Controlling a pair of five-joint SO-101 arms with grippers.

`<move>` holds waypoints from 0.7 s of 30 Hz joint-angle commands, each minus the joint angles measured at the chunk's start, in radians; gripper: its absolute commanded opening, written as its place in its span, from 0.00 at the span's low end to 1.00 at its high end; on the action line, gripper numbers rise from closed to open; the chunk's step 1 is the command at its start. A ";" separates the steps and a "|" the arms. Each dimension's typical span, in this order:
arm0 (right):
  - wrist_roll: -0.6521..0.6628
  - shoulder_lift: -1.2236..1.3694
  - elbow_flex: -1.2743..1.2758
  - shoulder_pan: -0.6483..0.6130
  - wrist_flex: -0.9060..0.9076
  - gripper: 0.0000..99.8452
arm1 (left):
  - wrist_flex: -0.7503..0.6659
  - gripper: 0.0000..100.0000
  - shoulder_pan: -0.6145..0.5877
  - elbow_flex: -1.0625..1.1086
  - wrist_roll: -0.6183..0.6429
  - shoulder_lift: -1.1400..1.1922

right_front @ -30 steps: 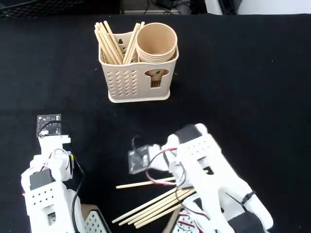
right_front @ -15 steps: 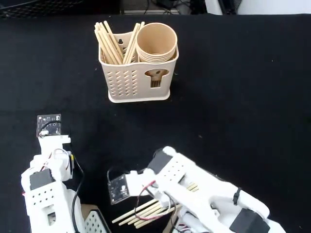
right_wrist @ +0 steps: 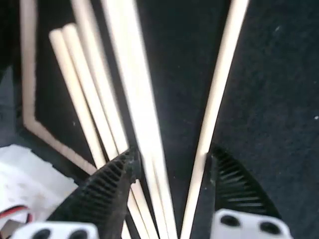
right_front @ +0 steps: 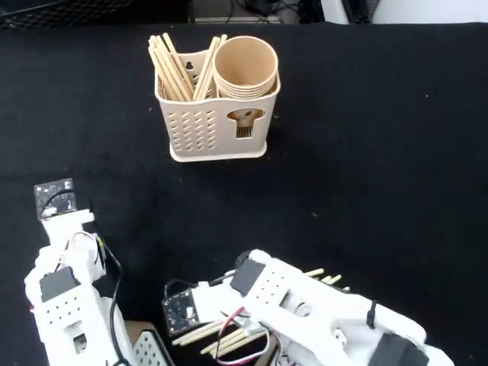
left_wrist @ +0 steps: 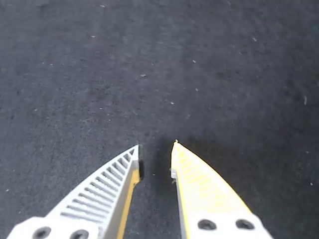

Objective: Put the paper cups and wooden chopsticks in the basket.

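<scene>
The beige basket (right_front: 217,131) stands at the table's far side, with wooden chopsticks (right_front: 174,67) upright in one compartment and stacked paper cups (right_front: 245,65) in the other. Several loose chopsticks (right_front: 216,332) lie on the black table near the front edge, partly under the right arm (right_front: 305,309). The right gripper (right_wrist: 169,160) is open and low over them, its dark fingers (right_wrist: 117,175) on either side of several chopsticks (right_wrist: 137,99). The left arm (right_front: 65,286) is at the front left. Its gripper (left_wrist: 156,148) hovers over bare table, open by a narrow gap, holding nothing.
A tan piece with a grille (right_front: 145,347) sits at the front edge between the arms. Its thin tan rim (right_wrist: 30,74) runs beside the loose chopsticks. Black tabletop (right_front: 381,168) stretches between the arms and the basket.
The right arm has swung toward the front left and dropped low over the loose chopsticks. The left arm has shifted slightly to the left.
</scene>
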 commanded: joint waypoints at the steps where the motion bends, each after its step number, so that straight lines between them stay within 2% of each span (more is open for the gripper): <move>1: -0.015 0.005 0.021 -0.017 -0.037 0.24 | -0.021 0.12 -0.015 -0.005 0.015 -0.012; 10: -0.012 0.005 0.016 -0.012 -0.055 0.23 | -0.020 0.12 -0.015 -0.005 0.015 -0.012; 17: -0.014 0.005 0.013 -0.011 -0.089 0.01 | -0.017 0.12 -0.015 -0.005 0.015 -0.012; 21: -0.014 -0.002 0.013 -0.009 -0.081 0.03 | -0.017 0.12 -0.015 -0.005 0.015 -0.012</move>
